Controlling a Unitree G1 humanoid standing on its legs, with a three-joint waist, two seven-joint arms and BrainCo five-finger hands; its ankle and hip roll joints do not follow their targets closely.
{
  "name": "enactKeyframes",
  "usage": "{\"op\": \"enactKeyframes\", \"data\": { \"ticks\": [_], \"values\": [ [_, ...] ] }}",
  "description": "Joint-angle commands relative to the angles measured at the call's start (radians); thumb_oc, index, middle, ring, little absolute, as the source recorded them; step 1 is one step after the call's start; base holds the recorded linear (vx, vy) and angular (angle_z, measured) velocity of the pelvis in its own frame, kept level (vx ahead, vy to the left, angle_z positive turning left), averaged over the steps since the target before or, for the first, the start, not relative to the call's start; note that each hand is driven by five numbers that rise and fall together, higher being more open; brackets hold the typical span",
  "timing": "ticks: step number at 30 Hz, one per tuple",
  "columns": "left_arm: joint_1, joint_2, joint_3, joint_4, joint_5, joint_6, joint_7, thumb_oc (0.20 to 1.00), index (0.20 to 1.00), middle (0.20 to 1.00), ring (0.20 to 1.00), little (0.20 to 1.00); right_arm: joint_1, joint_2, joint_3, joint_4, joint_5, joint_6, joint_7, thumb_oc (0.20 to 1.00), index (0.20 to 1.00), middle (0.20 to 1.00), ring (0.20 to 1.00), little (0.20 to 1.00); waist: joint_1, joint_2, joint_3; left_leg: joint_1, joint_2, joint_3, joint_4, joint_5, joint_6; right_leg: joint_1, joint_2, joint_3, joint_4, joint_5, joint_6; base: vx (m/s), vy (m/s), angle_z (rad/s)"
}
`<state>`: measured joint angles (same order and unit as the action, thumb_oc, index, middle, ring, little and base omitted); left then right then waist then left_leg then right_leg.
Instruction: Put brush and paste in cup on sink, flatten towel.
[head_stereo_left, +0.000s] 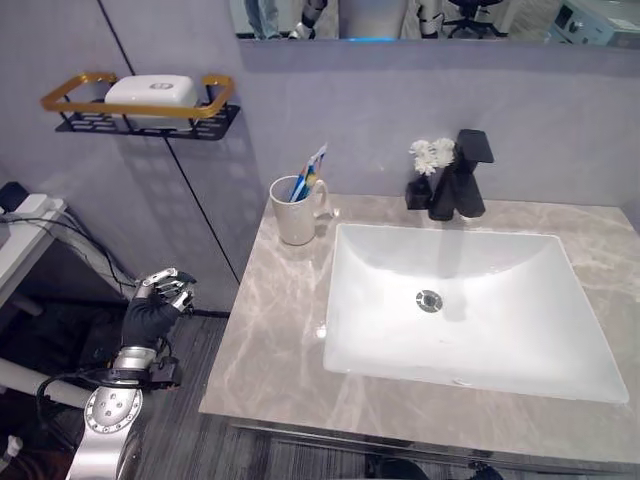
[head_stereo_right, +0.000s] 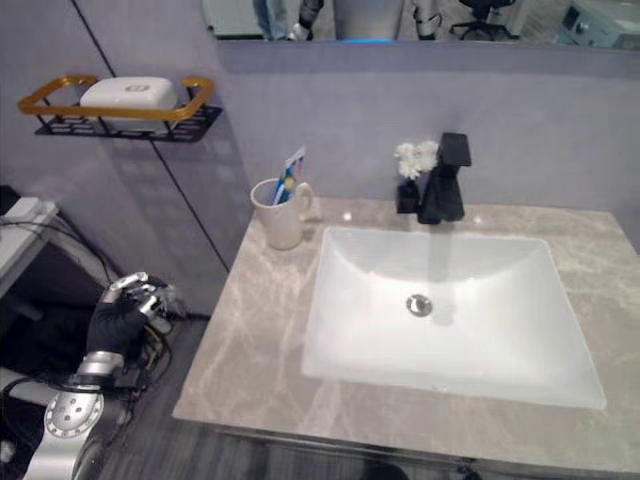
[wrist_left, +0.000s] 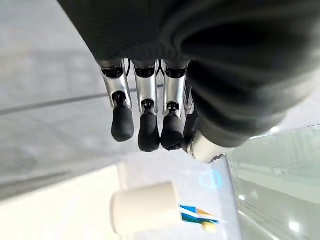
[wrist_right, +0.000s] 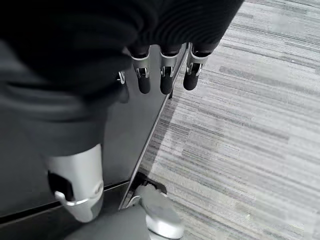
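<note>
A white cup with a handle stands upright on the marble counter, just beyond the sink's back left corner. A blue toothbrush and a paste tube stick up out of it. The left wrist view shows the same cup and tube past my fingers. My left hand hangs left of the counter's edge, above its top, with curled fingers and nothing in it. In the right wrist view my right hand hangs low over striped carpet, fingers loose, holding nothing.
The white basin takes up the middle of the counter. A black tap and small white flowers stand behind it. On the wall at the left hangs a gold-railed shelf with a white soap box.
</note>
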<state>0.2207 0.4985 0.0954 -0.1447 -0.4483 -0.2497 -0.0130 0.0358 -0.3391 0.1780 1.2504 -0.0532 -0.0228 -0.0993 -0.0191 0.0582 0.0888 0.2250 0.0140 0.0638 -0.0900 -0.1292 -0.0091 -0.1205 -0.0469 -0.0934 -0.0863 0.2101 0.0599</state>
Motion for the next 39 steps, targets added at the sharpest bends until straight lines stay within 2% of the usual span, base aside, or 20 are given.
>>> {"op": "enactKeyframes", "data": {
  "ticks": [1,11,18,30,39],
  "values": [
    [0.038,0.063,0.019,-0.075,-0.06,-0.026,-0.014,0.2,0.2,0.2,0.2,0.2,0.006,0.011,0.014,0.032,-0.01,0.004,0.008,1.0,1.0,1.0,1.0,1.0,-0.015,-0.052,-0.04,-0.072,-0.114,-0.002,0.009,0.026,0.053,-0.044,-0.076,0.041,0.052,0.01,0.091,0.07,-0.07,-0.01],
    [-0.002,0.06,-0.015,-0.019,-0.114,0.009,-0.016,0.2,0.2,0.2,0.2,0.2,0.024,-0.017,0.012,0.051,-0.031,0.019,0.012,1.0,1.0,1.0,1.0,1.0,-0.05,0.021,-0.045,-0.154,-0.089,0.056,0.003,0.05,0.019,-0.101,-0.052,0.087,-0.001,0.01,0.082,0.01,-0.036,-0.16],
    [-0.075,0.057,-0.058,0.047,-0.109,0.017,-0.003,0.2,0.2,0.2,0.2,0.2,0.009,-0.044,0.017,0.055,-0.037,0.024,0.006,1.0,1.0,1.0,1.0,1.0,-0.065,0.053,-0.043,-0.221,-0.079,0.074,0.003,0.069,0.001,-0.155,-0.044,0.102,-0.001,0.006,0.077,0.0,-0.033,-0.12],
    [-0.174,0.011,-0.063,0.121,-0.059,0.031,0.093,0.2,0.2,0.2,0.2,0.2,-0.041,-0.071,0.009,0.01,0.022,0.015,-0.028,1.0,1.0,1.0,1.0,1.0,-0.056,0.085,-0.049,-0.294,-0.069,0.072,0.003,0.09,-0.012,-0.21,-0.045,0.1,-0.001,-0.001,0.069,0.01,-0.01,0.0],
    [-0.242,-0.004,-0.061,0.186,-0.098,0.039,0.147,0.2,0.2,0.2,0.2,0.2,-0.054,-0.07,0.035,-0.023,0.016,0.019,-0.032,1.0,1.0,1.0,1.0,1.0,-0.063,0.086,-0.051,-0.324,-0.064,0.067,0.003,0.099,-0.019,-0.227,-0.043,0.091,-0.001,-0.008,0.063,0.01,-0.003,0.0]
  ]
}}
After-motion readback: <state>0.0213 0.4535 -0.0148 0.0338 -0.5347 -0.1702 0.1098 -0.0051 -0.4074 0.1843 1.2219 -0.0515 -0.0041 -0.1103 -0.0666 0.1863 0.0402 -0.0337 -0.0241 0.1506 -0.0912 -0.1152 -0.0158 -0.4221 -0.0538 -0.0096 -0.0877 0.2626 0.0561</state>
